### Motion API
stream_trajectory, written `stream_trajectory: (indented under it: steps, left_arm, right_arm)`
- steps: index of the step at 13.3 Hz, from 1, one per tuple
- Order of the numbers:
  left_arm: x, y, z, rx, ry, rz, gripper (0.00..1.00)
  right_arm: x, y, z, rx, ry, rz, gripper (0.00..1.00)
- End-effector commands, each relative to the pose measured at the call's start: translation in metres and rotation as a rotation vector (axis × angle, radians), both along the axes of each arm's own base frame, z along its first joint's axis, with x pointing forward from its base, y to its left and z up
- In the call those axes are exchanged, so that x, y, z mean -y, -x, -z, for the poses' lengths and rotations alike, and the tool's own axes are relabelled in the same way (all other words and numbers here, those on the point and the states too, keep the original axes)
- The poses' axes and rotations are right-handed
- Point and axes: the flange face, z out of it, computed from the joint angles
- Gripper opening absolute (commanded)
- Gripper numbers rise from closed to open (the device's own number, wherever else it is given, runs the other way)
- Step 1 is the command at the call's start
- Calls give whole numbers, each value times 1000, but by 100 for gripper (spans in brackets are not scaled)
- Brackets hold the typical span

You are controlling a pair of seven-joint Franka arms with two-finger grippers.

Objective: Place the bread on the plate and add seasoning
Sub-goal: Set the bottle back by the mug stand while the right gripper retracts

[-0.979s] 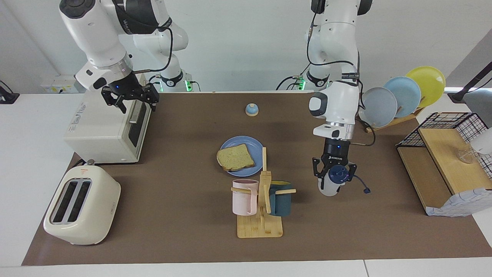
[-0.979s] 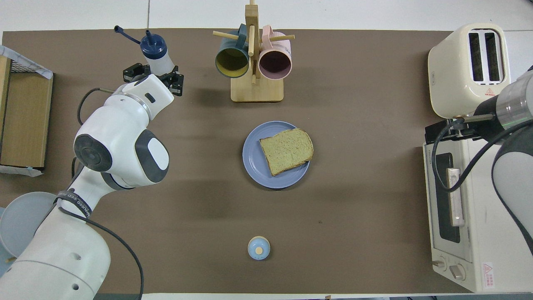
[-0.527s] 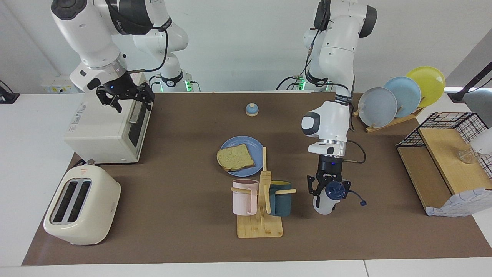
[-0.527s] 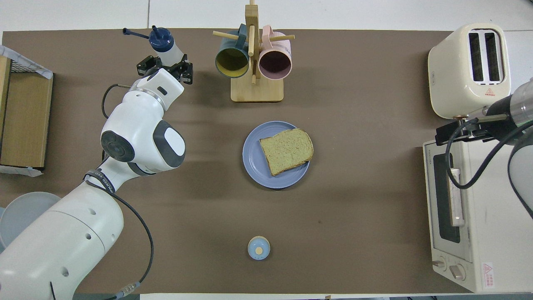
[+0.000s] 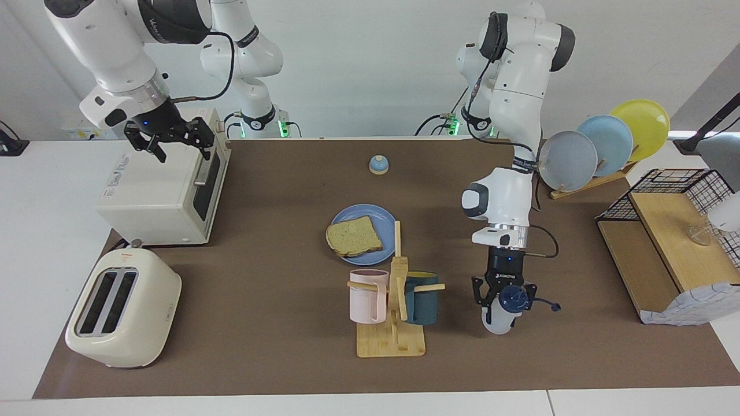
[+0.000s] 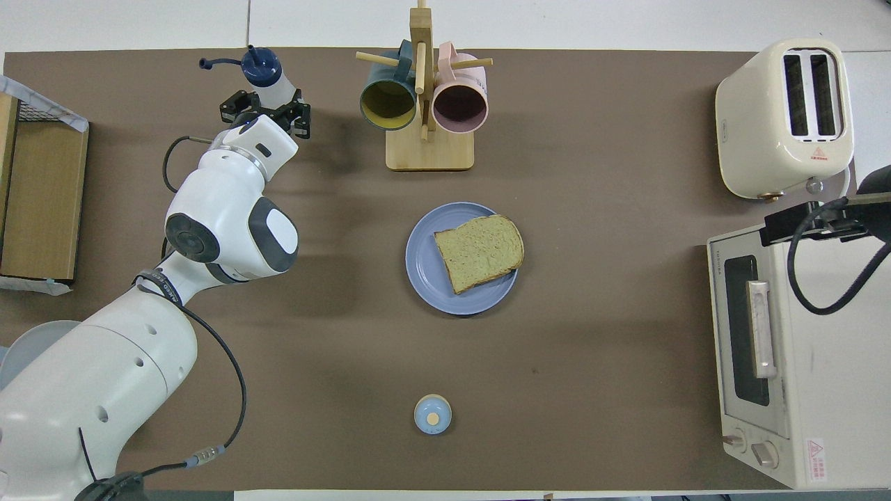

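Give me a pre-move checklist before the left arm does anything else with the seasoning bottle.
1. Bread lies on the blue plate: ok.
2. Left gripper shut on the seasoning bottle: ok.
3. Bottle over the plate: not ok; it is at the mug rack's side, toward the left arm's end of the table.
4. Bottle's base resting on the table or just above it: cannot tell.
5. Bottle's cap tab flipped open: cannot tell.
6. Right gripper out of the way: ok, open over the toaster oven, waiting.
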Motion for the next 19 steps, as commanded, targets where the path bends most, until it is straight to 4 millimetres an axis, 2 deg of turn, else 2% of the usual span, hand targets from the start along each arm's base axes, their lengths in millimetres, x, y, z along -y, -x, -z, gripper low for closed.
stream_trajectory:
  steps: [1, 2, 5, 9, 14, 19]
  left_arm:
    - [1, 1, 10, 2, -3, 6, 0]
    - [0, 2, 13, -6, -5, 5, 1]
    - [3, 6, 20, -24, 9, 8, 15]
    - [-1, 15, 33, -76, 66, 2, 41]
    - [-2, 15, 35, -101, 88, 3, 100]
    - [-2, 17, 37, -111, 87, 3, 100]
  right_arm:
    - [-4, 3, -15, -4, 3, 17, 100]
    - [-4, 3, -17, 3, 5, 20, 100]
    - [-13, 4, -12, -11, 8, 11, 100]
    - [-14, 4, -14, -3, 6, 11, 100]
    - [-13, 3, -11, -4, 6, 11, 100]
    - [-11, 4, -11, -8, 6, 12, 100]
